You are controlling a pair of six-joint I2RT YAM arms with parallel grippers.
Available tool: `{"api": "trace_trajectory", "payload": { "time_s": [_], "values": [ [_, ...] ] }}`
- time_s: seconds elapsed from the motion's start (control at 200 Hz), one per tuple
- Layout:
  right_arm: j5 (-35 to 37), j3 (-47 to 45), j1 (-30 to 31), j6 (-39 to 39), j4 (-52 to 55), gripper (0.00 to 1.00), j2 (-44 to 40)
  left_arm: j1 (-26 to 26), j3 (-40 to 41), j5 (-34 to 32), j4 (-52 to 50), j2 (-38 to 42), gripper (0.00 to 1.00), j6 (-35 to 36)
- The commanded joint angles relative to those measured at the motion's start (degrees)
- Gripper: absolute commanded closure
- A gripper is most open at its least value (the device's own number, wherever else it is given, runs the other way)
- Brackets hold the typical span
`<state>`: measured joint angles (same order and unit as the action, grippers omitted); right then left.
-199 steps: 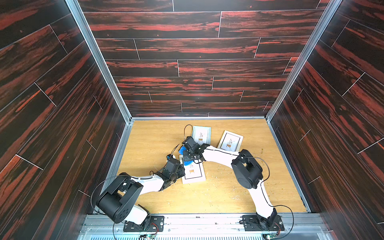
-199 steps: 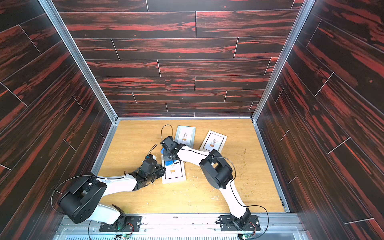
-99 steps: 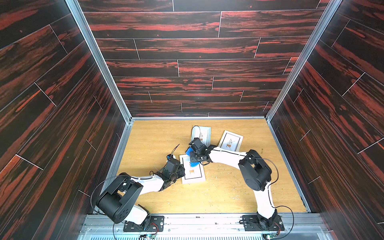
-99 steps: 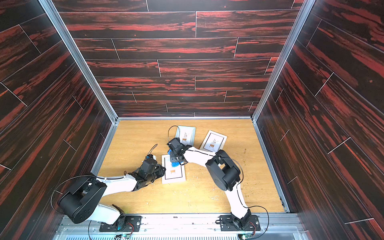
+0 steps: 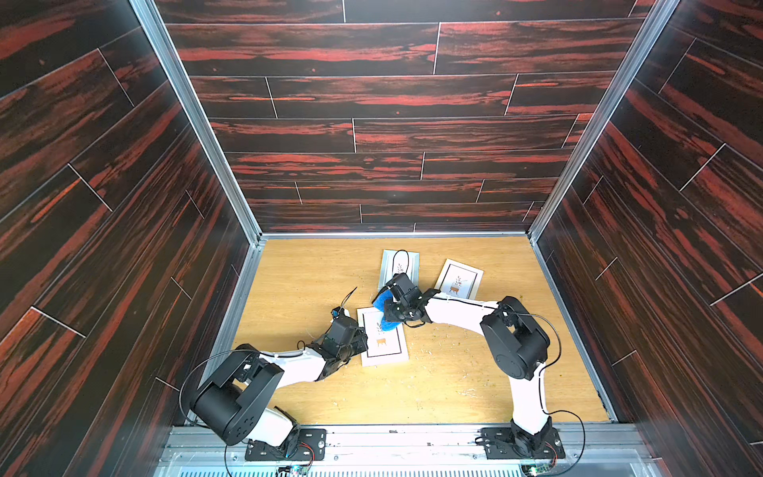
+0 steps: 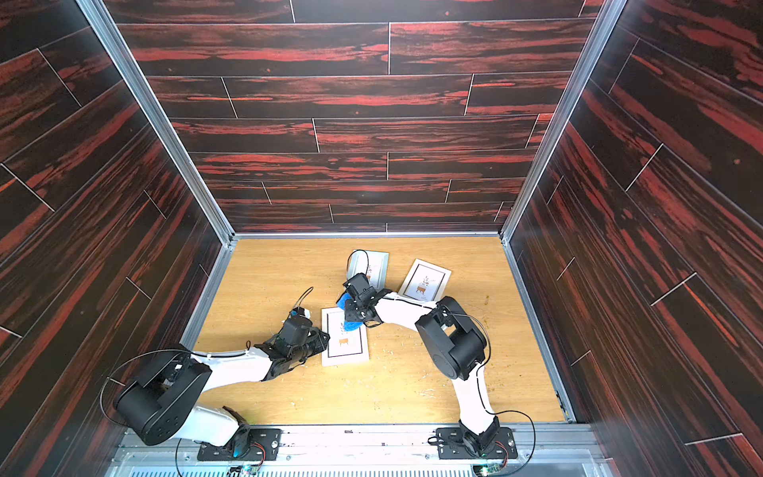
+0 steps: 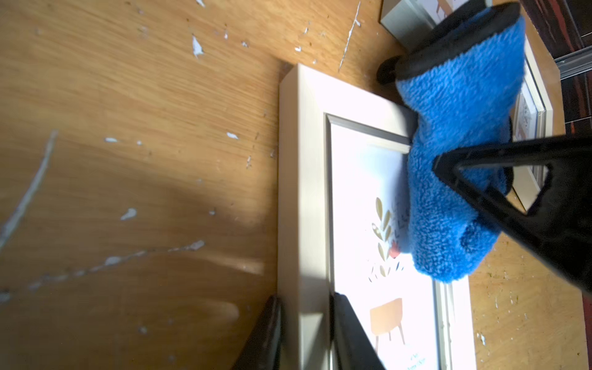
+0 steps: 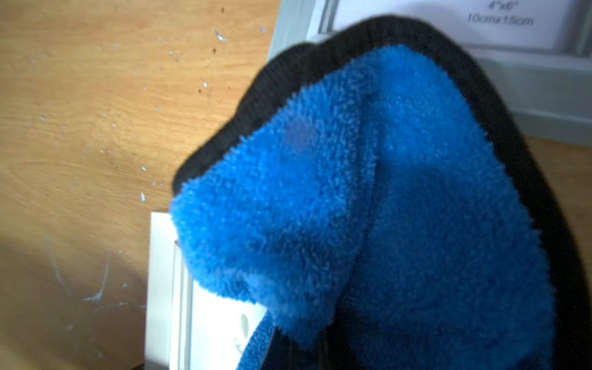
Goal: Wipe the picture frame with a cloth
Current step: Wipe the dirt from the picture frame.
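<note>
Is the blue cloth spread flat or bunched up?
Bunched up: the cloth is gathered in thick folds, black edging curled over, covering only part of the picture frame.

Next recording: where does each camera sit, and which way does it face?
Top views: high above the base end, looking down on the table; both arms show whole.
Left wrist: on the left arm, facing along the left pincer clamping the picture frame's edge.
Right wrist: on the right arm, facing the cloth held by the right pincer; fingers hidden.
Shared: both wrist views show cloth over that frame.
</note>
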<state>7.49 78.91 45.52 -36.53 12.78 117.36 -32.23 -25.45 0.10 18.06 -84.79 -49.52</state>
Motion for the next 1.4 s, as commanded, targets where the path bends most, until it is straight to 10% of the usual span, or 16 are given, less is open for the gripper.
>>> {"api": "trace_trajectory", "payload": {
  "time_s": [0.0,1.398],
  "values": [
    [-0.85,4.36,3.92,-0.74,1.36,1.0,4.96,-0.2,2.87,0.96,-11.91,-2.45,0.72,0.47],
    [2.45,4.28,4.86,-1.1,4.72,1.0,3.97,-0.15,4.5,1.05,-11.74,1.59,0.7,1.41]
  ]
}}
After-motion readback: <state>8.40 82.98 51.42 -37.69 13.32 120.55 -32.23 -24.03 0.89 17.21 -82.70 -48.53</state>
